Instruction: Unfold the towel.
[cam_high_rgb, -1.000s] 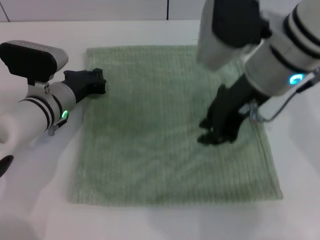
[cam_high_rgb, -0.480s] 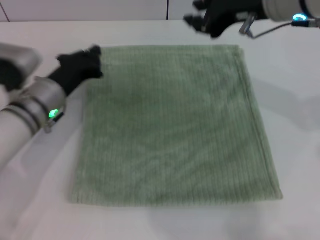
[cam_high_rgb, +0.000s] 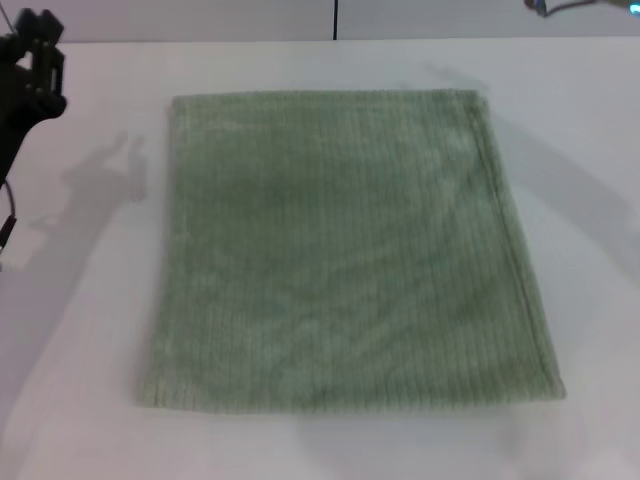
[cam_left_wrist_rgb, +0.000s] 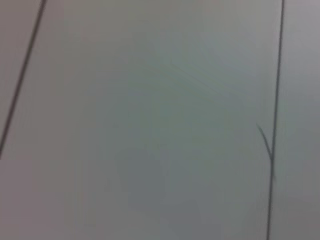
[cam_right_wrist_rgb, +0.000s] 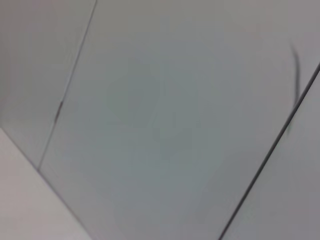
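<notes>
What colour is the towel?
Pale sage green with fine ribbing; the towel shows best in the head view.

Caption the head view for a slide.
Green towel lies spread flat on the white table; left gripper at far left edge.

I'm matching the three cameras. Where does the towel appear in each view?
Head view: the towel lies flat, filling the middle of the white table.
Left wrist view: not in it, only pale panels.
Right wrist view: not in it.
Shared landmark: dark panel seams in both wrist views.

Pale grey flat wall panels (cam_right_wrist_rgb: 165, 130), thin dark straight seams (cam_right_wrist_rgb: 265, 160) between them, a lighter whitish surface (cam_right_wrist_rgb: 25, 200) in one corner
</notes>
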